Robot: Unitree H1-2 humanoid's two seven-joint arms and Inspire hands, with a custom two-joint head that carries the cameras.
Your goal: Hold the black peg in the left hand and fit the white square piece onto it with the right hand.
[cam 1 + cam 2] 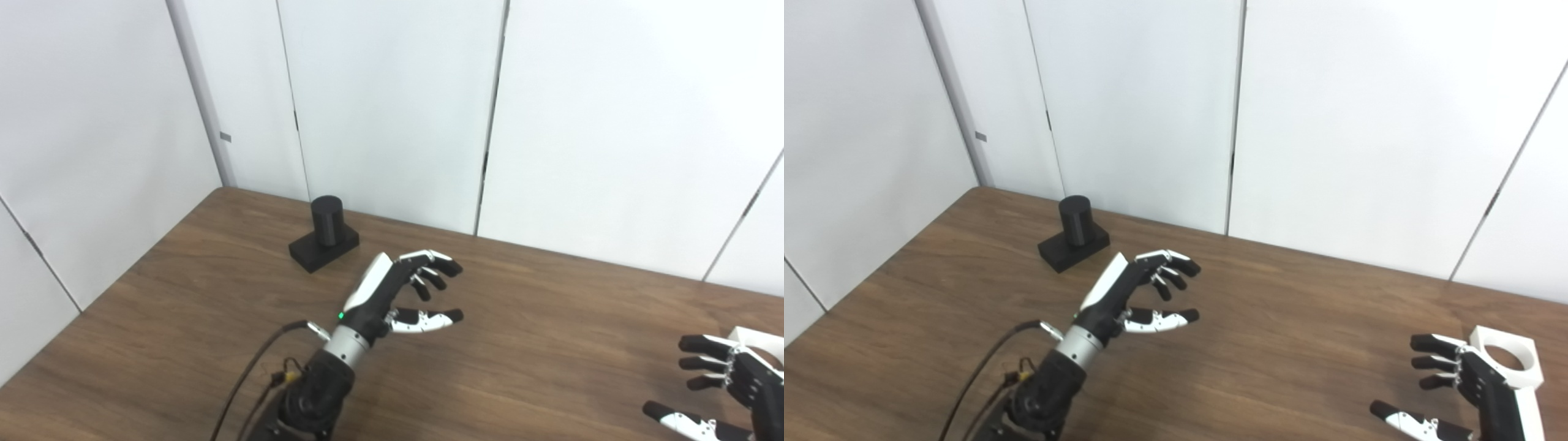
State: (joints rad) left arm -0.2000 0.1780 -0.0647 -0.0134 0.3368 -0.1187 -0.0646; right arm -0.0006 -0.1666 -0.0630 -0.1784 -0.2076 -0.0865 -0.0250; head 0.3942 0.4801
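Note:
The black peg (325,236), a short upright cylinder on an oblong black base, stands on the wooden table (551,318) near the back left corner. My left hand (401,293) is open and empty, hovering over the table to the right of and nearer than the peg, clear of it. The white square piece (1507,362), with a round hole, lies flat at the right edge of the table. My right hand (1458,386) is open and empty, just left of the piece and partly in front of it.
White wall panels close the table at the back and left. A black cable (257,367) runs along my left forearm at the bottom of the picture.

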